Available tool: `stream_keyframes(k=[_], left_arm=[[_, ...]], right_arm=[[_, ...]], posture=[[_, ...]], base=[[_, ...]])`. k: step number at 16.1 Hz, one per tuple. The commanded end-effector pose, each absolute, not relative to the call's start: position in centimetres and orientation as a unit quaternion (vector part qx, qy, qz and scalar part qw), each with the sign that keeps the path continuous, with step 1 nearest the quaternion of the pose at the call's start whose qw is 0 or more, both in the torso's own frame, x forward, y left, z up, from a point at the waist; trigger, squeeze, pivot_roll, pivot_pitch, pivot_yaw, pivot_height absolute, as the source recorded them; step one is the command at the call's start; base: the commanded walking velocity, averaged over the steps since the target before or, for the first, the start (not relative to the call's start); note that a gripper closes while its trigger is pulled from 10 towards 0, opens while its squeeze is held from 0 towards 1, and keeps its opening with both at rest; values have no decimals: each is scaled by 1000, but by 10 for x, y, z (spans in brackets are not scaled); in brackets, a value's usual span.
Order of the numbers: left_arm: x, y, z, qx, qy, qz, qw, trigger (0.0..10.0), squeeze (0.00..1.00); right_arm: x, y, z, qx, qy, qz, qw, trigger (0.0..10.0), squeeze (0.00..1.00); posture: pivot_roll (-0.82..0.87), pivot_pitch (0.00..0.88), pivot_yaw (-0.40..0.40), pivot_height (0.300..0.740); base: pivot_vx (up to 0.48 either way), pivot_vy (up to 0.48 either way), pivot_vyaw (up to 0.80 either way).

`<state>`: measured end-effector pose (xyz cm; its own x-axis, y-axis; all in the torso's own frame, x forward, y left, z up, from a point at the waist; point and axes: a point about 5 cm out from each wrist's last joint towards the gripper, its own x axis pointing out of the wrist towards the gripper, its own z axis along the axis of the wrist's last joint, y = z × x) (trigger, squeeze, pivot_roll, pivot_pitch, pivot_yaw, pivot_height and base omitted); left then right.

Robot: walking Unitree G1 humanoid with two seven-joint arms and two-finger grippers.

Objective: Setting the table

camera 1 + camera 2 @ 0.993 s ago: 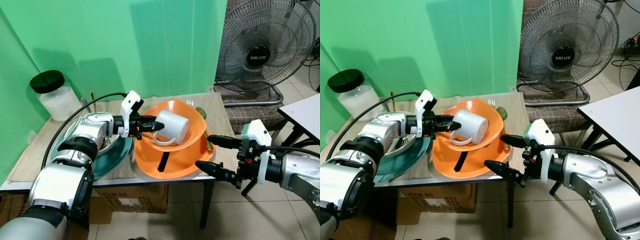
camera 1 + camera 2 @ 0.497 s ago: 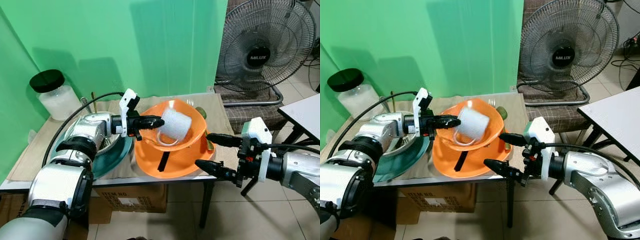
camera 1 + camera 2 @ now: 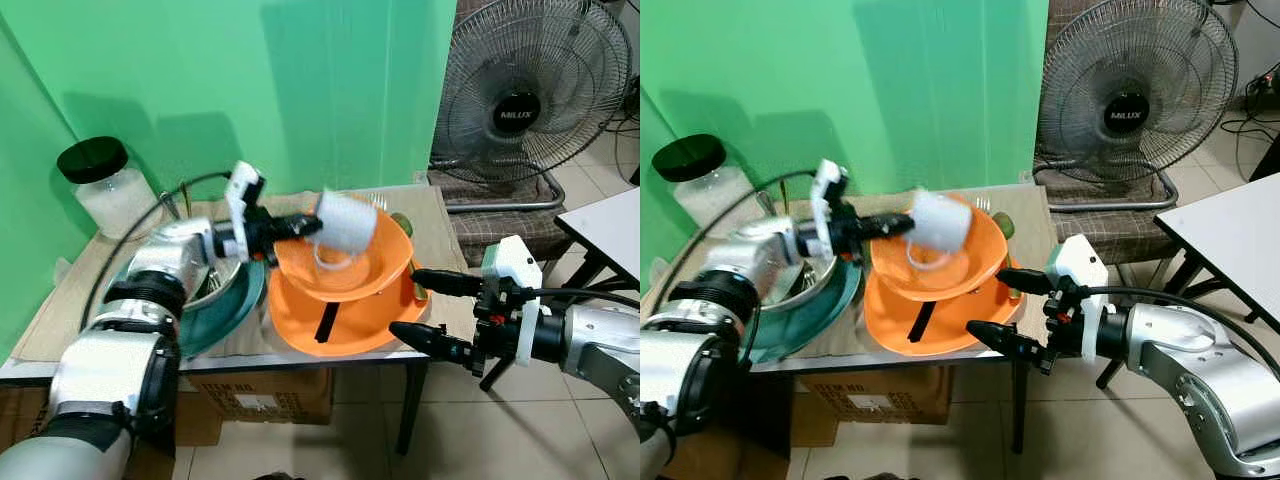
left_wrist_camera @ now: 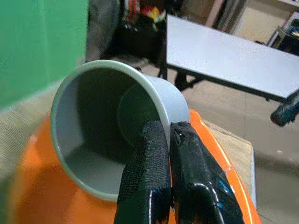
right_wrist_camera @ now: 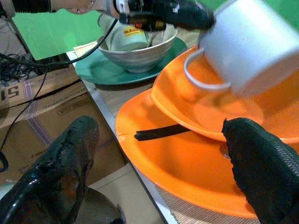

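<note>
My left gripper (image 3: 300, 227) is shut on the rim of a white mug (image 3: 345, 222), one finger inside and one outside. The mug (image 4: 93, 116) hangs tilted on its side in the air, handle down, just above an orange bowl (image 3: 365, 272). That bowl sits on a larger orange plate (image 3: 365, 322), where a black utensil (image 3: 325, 322) also lies. My right gripper (image 3: 405, 300) stands open at the table's front right corner, level with the orange plate's edge and holding nothing.
Left of the orange plate, a teal plate (image 3: 228, 315) carries a grey bowl (image 3: 215, 287). A black-lidded glass jar (image 3: 105, 185) stands at the back left. A floor fan (image 3: 540, 90) and a white table (image 3: 612, 225) are to the right. A cardboard box (image 3: 260, 395) sits under the table.
My left gripper has lifted the mug up out of the orange bowl and drawn back a little to the left. The right gripper has barely moved.
</note>
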<state>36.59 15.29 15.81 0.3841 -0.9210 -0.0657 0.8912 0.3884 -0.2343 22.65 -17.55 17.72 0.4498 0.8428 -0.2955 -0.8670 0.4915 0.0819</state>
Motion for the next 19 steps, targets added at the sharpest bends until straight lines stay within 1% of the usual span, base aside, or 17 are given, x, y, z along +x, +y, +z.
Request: stream_keyframes(k=[1, 3, 5, 6, 7, 8, 9, 10, 11, 12, 13, 14, 15, 17, 19], left_arm=[[368, 161, 167, -69, 66, -535, 839, 0, 0], [371, 162, 180, -42, 30, -522, 851, 0, 0], [370, 151, 203, 18, -29, -484, 875, 0, 0], [364, 144, 212, 34, -66, -463, 883, 0, 0], [358, 138, 219, 47, -95, -435, 894, 0, 0], [356, 135, 222, 52, -104, -420, 900, 0, 0], [346, 131, 227, 69, -128, -379, 914, 4863, 0], [336, 129, 228, 84, -145, -330, 929, 10000, 0], [325, 130, 225, 95, -150, -279, 944, 10000, 0], [317, 129, 226, 95, -156, -250, 951, 10000, 0], [310, 128, 230, 79, -169, -221, 957, 10000, 0], [307, 129, 233, 69, -172, -213, 959, 10000, 0], [298, 126, 236, 63, -180, -195, 962, 10000, 0], [287, 126, 236, 25, -174, -158, 972, 10000, 0], [278, 132, 233, 22, -166, -114, 979, 10000, 0]], right_arm=[[226, -171, 184, -42, 134, 509, 849, 10000, 0], [227, -172, 188, -32, 114, 494, 861, 10000, 0], [234, -174, 199, -17, 49, 415, 908, 10000, 0], [236, -170, 201, -7, 31, 382, 924, 10000, 0], [235, -165, 202, 1, 23, 358, 933, 10000, 0], [235, -163, 202, 3, 20, 347, 938, 10000, 0], [234, -156, 203, 10, 8, 326, 945, 10000, 0], [233, -152, 204, 16, -3, 305, 952, 10000, 0], [233, -150, 205, 13, -9, 278, 961, 10000, 0], [235, -147, 205, 14, -9, 266, 964, 10000, 0], [237, -145, 207, 13, -10, 264, 964, 10000, 0], [238, -142, 208, 10, -12, 261, 965, 10000, 0], [240, -140, 209, 12, -9, 245, 969, 10000, 0], [238, -133, 211, 24, -3, 226, 974, 10000, 0], [231, -125, 204, 53, 23, 226, 972, 10000, 0]], posture=[[-306, 0, 122, 740], [-299, 0, 118, 740], [-287, 0, 110, 740], [-282, 0, 107, 740], [-277, 0, 99, 740], [-277, 0, 99, 740], [-252, 0, 82, 740], [-236, 0, 75, 740], [-228, 0, 71, 740], [-218, 0, 64, 740], [-206, 0, 59, 740], [-200, 0, 63, 740], [-198, 0, 69, 740], [-181, 0, 73, 740], [-153, 0, 69, 740]], base=[[0, 0, 0], [0, 0, 0], [0, 0, 0], [0, 0, 0], [0, 0, 0], [0, 0, 0], [0, 0, 0], [0, 0, 0], [0, 0, 0], [0, 0, 0], [0, 0, 0], [0, 0, 0], [0, 0, -769], [0, 0, -759], [0, 0, -756]])
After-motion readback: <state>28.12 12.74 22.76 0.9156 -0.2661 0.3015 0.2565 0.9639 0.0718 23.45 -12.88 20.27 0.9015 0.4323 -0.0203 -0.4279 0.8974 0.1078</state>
